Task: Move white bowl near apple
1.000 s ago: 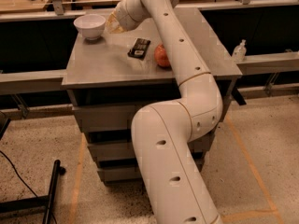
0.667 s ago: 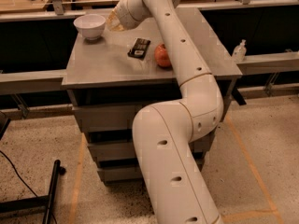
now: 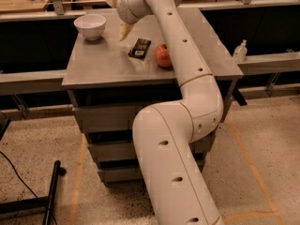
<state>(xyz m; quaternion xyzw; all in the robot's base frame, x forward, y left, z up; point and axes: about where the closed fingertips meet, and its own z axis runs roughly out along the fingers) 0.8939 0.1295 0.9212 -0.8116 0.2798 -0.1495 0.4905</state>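
Our arm point(image 3: 187, 74) rises from the floor in front and reaches over the grey table point(image 3: 103, 67), filling about a quarter of the camera view. On that table 3 things sit in a rough line. The white bowl point(image 3: 90, 26) stands upright at the far corner on the view's left. The black packet point(image 3: 139, 48) lies flat near the middle, and the apple point(image 3: 163, 56) sits just beside the arm.

The gripper point(image 3: 124, 33) hangs above the tabletop between bowl and packet, tilted nearer sideways than down. It is near the bowl but apart from it, and it is open.

So the bowl lies to the view's left of the gripper and the apple to its right, past the packet. We judge the reach goes left first, and the carry must then clear the packet.
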